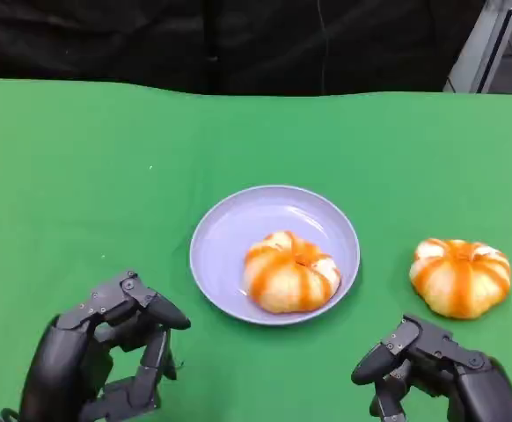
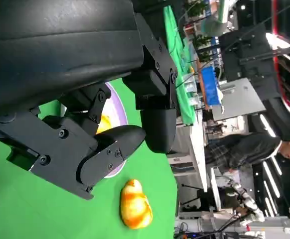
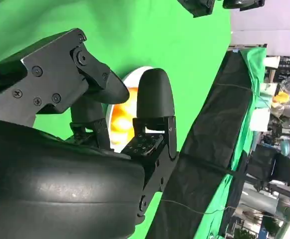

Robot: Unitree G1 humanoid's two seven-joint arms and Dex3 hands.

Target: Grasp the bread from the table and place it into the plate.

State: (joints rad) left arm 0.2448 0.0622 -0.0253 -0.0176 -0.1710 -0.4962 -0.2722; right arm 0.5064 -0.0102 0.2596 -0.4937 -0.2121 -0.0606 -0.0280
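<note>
- Nearest me, my left hand (image 1: 106, 352) and right hand (image 1: 432, 369) are hovering empty, fingers apart, over green cloth (image 1: 80, 176).
- One bread (image 1: 289, 271) is sitting in the lavender plate (image 1: 238, 220); another bread (image 1: 460, 276) is lying right of it.
- Black curtain (image 1: 238, 40) is hanging behind.

Two cream breads (image 1: 460, 276) striped orange, a lavender plate (image 1: 230, 230), a green table (image 1: 80, 176), black hands (image 1: 106, 352).

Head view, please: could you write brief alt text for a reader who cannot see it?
One orange-striped bread lies in a lavender plate on a green table, and a second bread sits on the cloth to its right. The black left hand and right hand hover nearby, holding nothing.
</note>
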